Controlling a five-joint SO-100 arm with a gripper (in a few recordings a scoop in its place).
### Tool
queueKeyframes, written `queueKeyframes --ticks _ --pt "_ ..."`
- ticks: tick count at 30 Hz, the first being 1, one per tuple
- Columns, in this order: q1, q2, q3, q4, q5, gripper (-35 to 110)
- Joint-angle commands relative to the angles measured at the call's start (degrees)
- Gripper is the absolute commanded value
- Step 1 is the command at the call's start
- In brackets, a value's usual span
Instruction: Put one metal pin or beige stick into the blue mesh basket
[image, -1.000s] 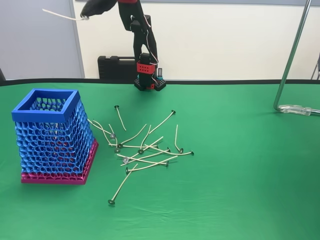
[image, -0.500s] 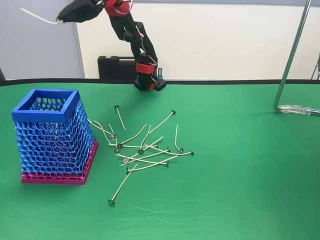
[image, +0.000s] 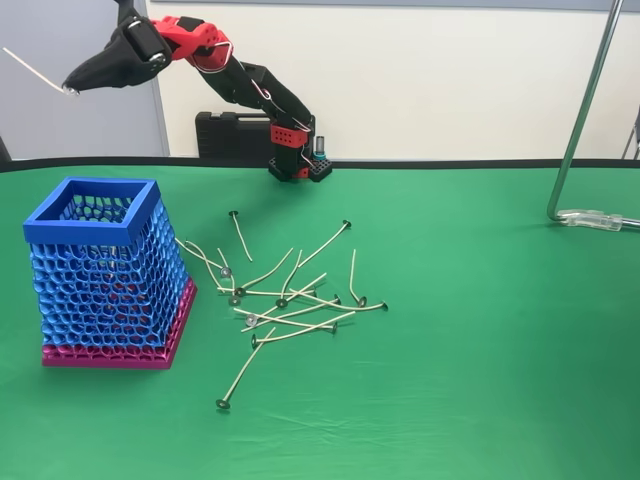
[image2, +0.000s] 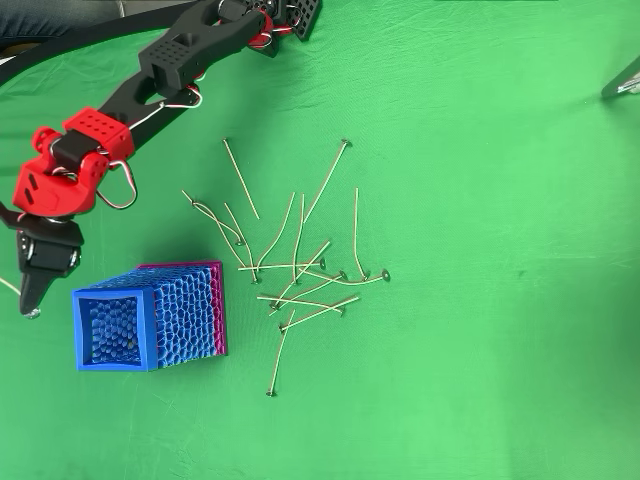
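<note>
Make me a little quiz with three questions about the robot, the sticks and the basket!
1. Where is the gripper?
A. high above the table, left of the basket in the fixed view
B. inside the basket
C. resting on the pile

2. What colour is the base of the blue mesh basket?
A. yellow
B. magenta
C. white

3. What is the gripper doing?
A. hanging open
B. holding the basket
C. holding one beige stick

Answers: 1 A, it is raised near the picture's top left; 2 B, a magenta strip shows beneath the blue mesh; 3 C, a stick juts from its tip.
</note>
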Motion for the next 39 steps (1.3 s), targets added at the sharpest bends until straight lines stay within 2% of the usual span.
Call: queueKeyframes --ticks 1,8,20,39 --pt "-0.7 -0.4 -4.3 -2.5 -0.9 1" --pt "-2.3 -1.3 0.1 -10.5 -3.3 1" --pt "-3.6 -2.6 6.5 -10.4 -3.4 1" --pt "-3.4 -2.2 16.6 -16.0 -4.0 1"
